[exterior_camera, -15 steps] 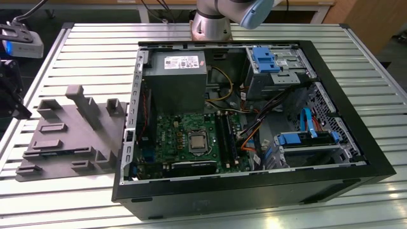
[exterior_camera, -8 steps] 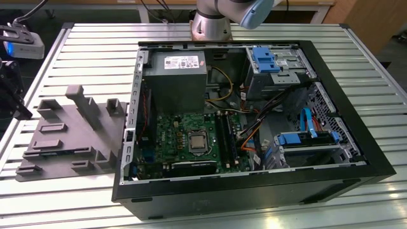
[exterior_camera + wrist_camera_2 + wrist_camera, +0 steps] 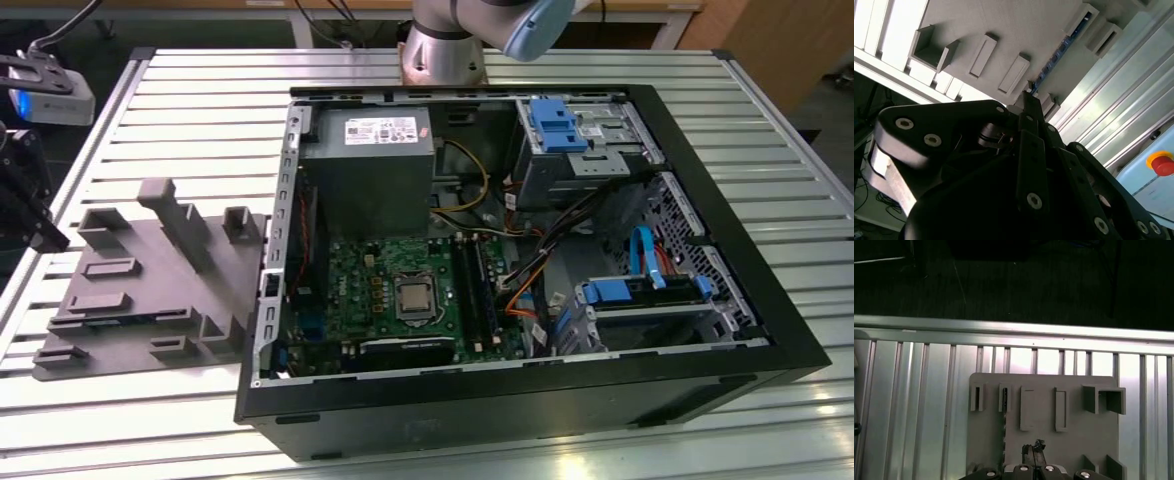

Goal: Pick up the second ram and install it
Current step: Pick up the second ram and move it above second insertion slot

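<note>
Now the gripper [image 3: 1033, 454] hangs above the gray fixture [image 3: 1074, 450], which lies on the slatted table [image 3: 914, 405] at the exterior view's left of the open computer case [image 3: 534, 400]. In the first wrist view the jaws look drawn nearly together, with only a slit between the tips and nothing pinched in it.

The second ram [image 3: 1003, 427] stands on its long edge in a narrow slot of the fixture; it has not been lifted. In the second wrist view it shows as a thin bluish strip [image 3: 1064, 47] running away past the gripper's tips [image 3: 1028, 97]. In the exterior view it is a faint bluish line [image 3: 120, 322] along the near side of the fixture [image 3: 147, 290], with its long axis running left to right.

The relation that matters, as I judge it, is a sideways offset. The stick lies just beside the line of the jaws, not under them, towards the near side of the table [image 3: 200, 100], and clearly lower. Its long axis runs crosswise to the direction in which the jaws close, so they already face its two flat sides; the gap is one of position, not of turn.
</note>
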Robot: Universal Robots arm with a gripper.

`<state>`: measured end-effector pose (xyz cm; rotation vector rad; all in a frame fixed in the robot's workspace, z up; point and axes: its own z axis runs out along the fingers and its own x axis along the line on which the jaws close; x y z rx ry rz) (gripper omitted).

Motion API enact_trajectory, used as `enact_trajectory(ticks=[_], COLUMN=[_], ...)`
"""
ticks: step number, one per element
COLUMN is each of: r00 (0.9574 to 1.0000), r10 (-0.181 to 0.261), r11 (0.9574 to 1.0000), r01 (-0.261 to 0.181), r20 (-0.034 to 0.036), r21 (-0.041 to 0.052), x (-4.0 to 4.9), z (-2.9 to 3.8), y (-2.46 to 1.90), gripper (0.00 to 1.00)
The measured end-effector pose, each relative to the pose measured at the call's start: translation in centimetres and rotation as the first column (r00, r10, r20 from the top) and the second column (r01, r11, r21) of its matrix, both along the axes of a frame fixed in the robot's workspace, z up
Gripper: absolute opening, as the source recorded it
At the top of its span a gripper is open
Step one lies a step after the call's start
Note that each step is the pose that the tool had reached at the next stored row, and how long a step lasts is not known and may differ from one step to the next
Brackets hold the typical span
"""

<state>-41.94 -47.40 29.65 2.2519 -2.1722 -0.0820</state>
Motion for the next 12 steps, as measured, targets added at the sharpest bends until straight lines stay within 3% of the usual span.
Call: enact_trajectory(ticks=[12], r00=[0.9999], r10=[0.01], r11=[0.9999], r01=[-0.01], r20=[0.0001], r21=[0.0001], x=[0.0], z=[-0.38], y=[0.0], gripper=[0.11])
